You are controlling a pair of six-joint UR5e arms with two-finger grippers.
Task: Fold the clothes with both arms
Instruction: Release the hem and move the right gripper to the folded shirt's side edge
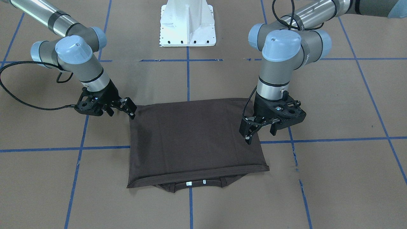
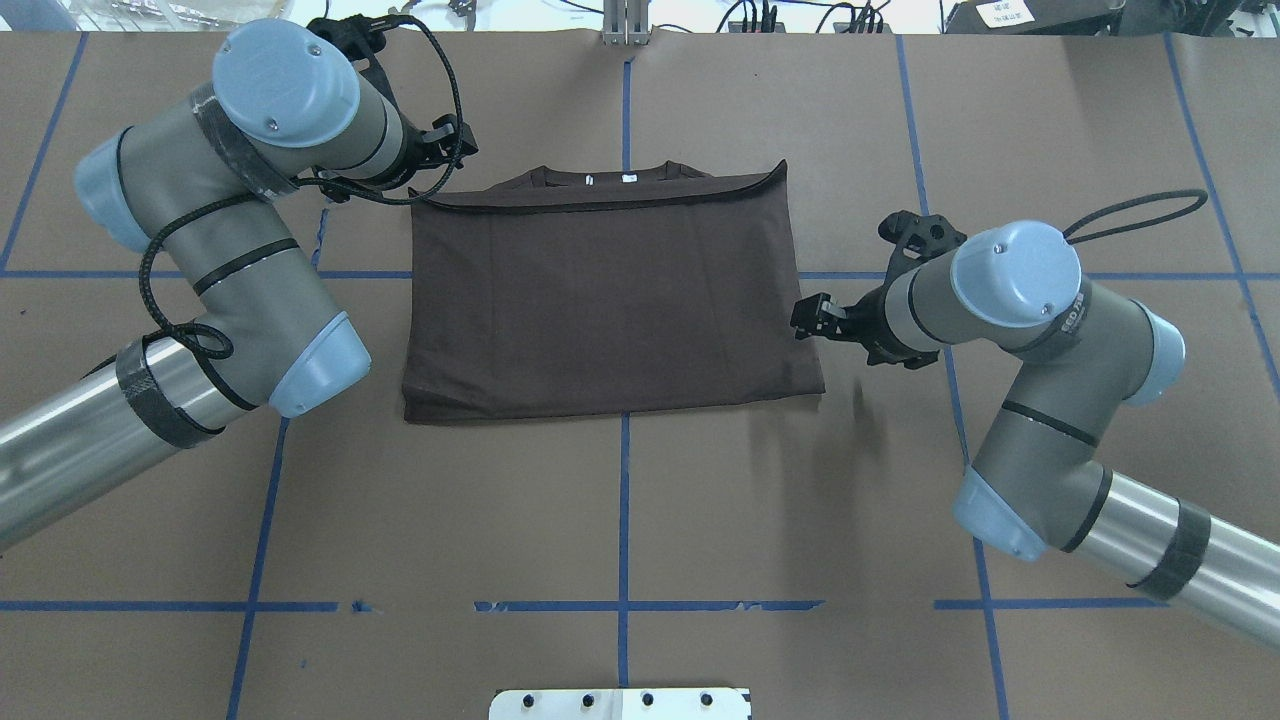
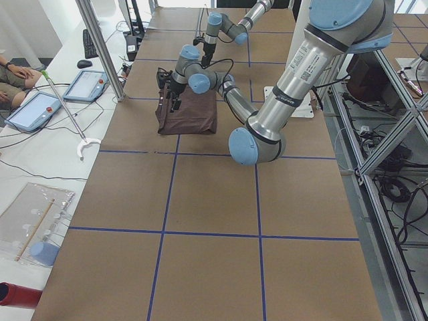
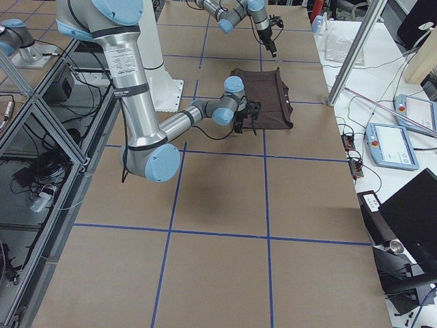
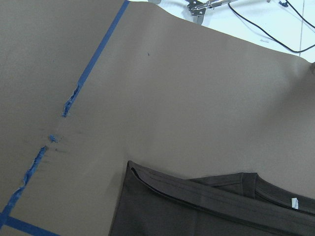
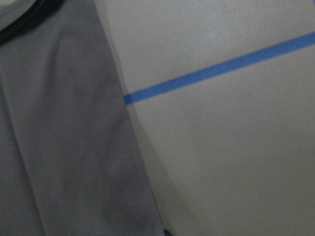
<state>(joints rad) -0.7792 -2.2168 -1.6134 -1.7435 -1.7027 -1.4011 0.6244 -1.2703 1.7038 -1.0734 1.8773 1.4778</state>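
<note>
Lying flat, folded T-shirt (image 2: 610, 300); left hand (image 2: 442, 150) by its left edge, right hand (image 2: 812, 320) by right edge; both apparently spread.

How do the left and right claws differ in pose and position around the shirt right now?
The left claw hangs higher, pointing down by the T-shirt's collar-end corner. The right claw lies low and tilted near the robot-side corner. Both seem open, holding nothing.

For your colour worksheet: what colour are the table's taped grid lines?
The thin taped grid lines are blue; clearest in overhead exterior view.
</note>
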